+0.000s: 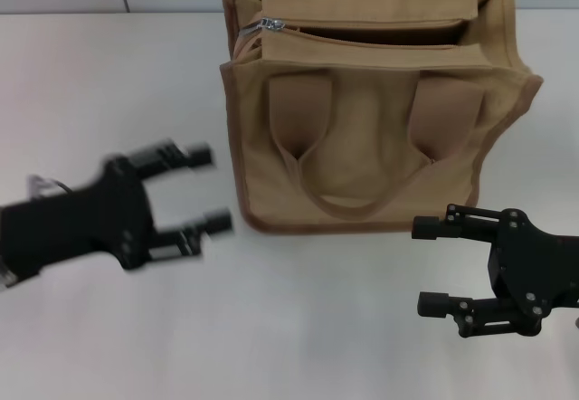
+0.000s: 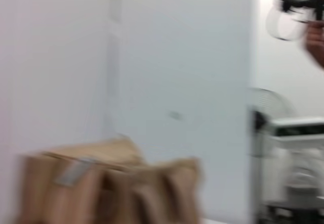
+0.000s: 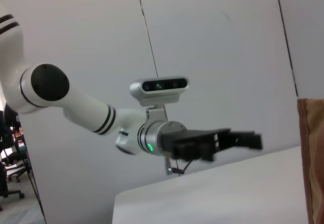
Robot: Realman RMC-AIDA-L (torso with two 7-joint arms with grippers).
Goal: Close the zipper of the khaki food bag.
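Observation:
The khaki food bag (image 1: 380, 138) stands at the back middle of the white table, one looped handle lying down its front face. Its zipper (image 1: 362, 27) runs along the top and lies open, with the silver slider (image 1: 270, 25) at the bag's left end. My left gripper (image 1: 210, 190) hovers open just left of the bag's front left corner, fingers pointing at it, nothing between them. My right gripper (image 1: 430, 266) stands open below the bag's front right corner, empty. In the left wrist view the bag (image 2: 106, 188) shows blurred; in the right wrist view the left gripper (image 3: 243, 142) shows.
The white table (image 1: 298, 328) stretches in front of the bag and to both sides. A pale wall rises behind the bag. A strip of the bag's side (image 3: 311, 158) fills the edge of the right wrist view.

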